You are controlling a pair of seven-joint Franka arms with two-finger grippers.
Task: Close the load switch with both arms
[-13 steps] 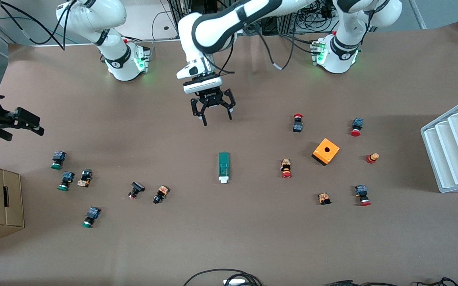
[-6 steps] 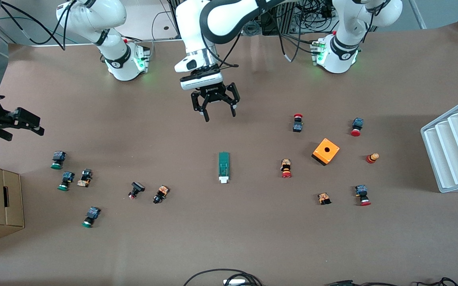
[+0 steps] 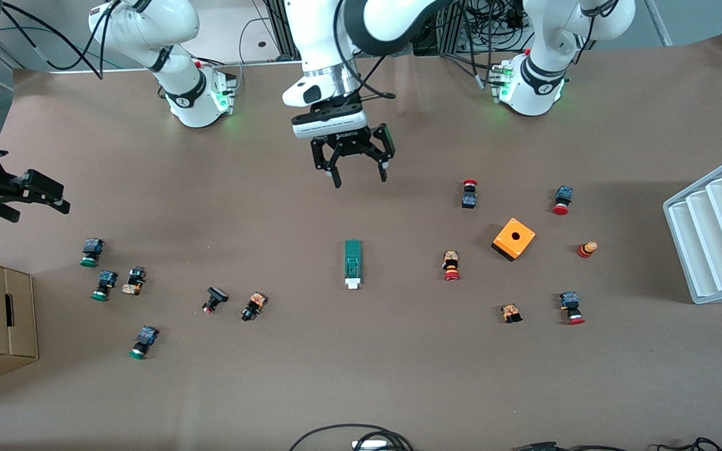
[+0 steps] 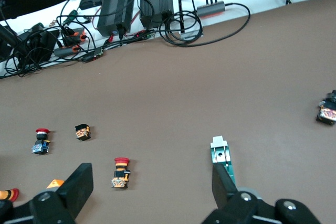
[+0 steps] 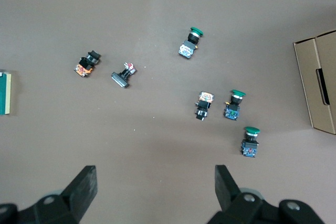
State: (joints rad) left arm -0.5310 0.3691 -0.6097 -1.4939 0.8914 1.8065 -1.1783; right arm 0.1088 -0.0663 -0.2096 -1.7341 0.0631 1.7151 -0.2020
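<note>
Even overhead light is falling on the brown table (image 3: pixel 398 376), casting soft shadows beside the orange box (image 3: pixel 514 238) and white rack (image 3: pixel 718 232). Green indicator lamps are glowing at both arm bases; focus is holding sharp throughout.

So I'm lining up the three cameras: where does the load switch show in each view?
Front view: load switch mid-table, below the open left gripper.
Left wrist view: low, partly covered by a finger.
Right wrist view: cut off at the edge.
Shared landmark: orange-and-black button.
</note>
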